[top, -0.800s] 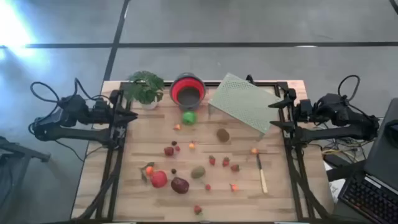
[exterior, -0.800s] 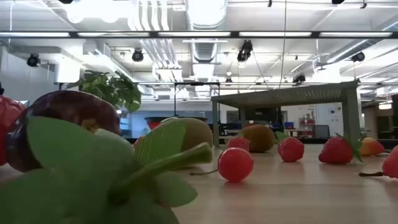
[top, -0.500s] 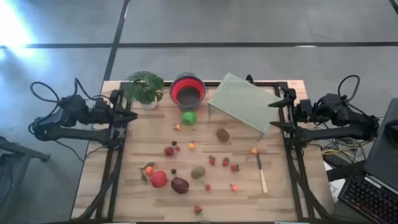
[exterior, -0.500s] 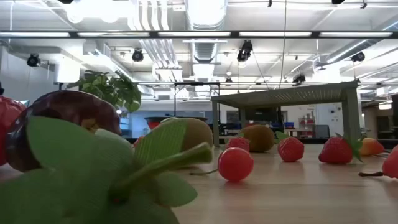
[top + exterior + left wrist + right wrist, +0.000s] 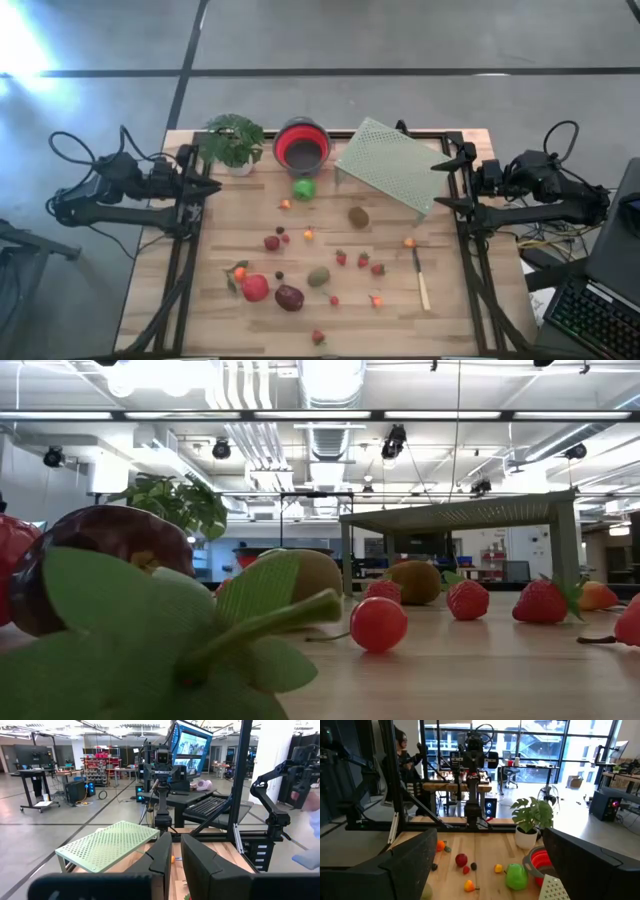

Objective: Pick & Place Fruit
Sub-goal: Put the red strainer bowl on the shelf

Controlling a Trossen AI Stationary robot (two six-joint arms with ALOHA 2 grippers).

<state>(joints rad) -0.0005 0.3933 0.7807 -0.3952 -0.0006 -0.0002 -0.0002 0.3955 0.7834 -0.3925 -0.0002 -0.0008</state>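
**Fingers: left clenched, right released**

Left gripper sits at the table's left edge, arm level, fingers pressed together, empty. Right gripper waits at the right edge, fingers spread. Fruit lies scattered mid-table.

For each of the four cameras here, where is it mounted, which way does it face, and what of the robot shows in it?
High view: overhead, looking straight down on the table; both arms at its sides.
Low view: table height, looking across the fruit into the room; no arm shows.
Left wrist view: looks across the table past the shut left gripper at the green perforated rack.
Right wrist view: looks across past the open right gripper at the green apple.
Shared: both wrist views face each other's arm.
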